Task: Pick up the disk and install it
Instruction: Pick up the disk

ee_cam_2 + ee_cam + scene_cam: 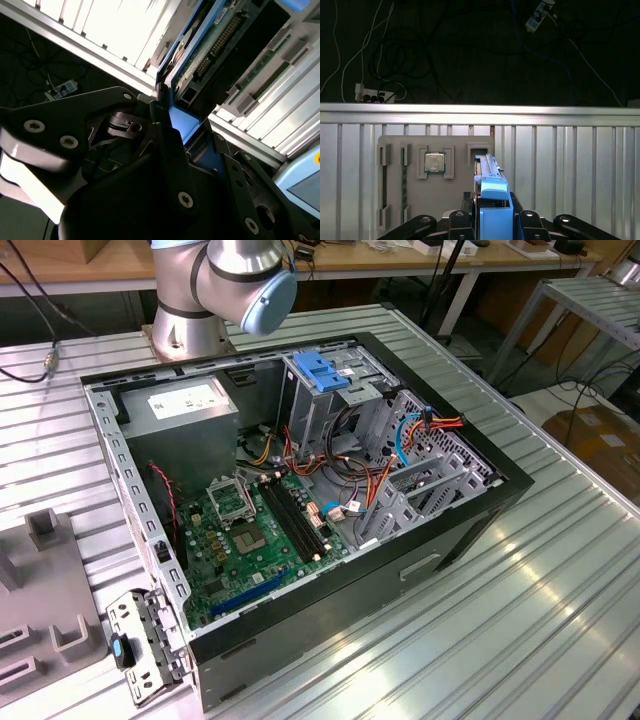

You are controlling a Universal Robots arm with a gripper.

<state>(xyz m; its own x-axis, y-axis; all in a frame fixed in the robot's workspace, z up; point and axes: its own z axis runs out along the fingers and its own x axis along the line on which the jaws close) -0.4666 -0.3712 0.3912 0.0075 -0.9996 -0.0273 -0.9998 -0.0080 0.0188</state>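
a: where's the disk (489, 172)?

b: it's clamped edge-on in the gripper (494, 216). the jaws are drawn in narrow on its blue carrier rail, and in the second wrist view its green circuit board faces out bare. it hangs over the ribbed tabletop (570, 175), close by the grey fixture tray (437, 200).

a: what could go wrong?

b: as i judge it, the hold is on a slim plastic rail, so a knock could make the disk pivot or slip. inside the computer case (470, 530), orange and red cables (372, 480) lie loose at 5 o'clock of the drive cage (330, 415). they could snag a rail. the bare board could also scrape the cage's sheet metal if it goes in skewed.

a: and what sits in what?

b: the tray holds a processor chip (434, 163) in one pocket. the case holds the power supply (185, 410) at 11 o'clock, the motherboard (250, 530) at 7, and the cage with its blue latch (322, 370) at 1. i can't tell whether the cage's bay is free.
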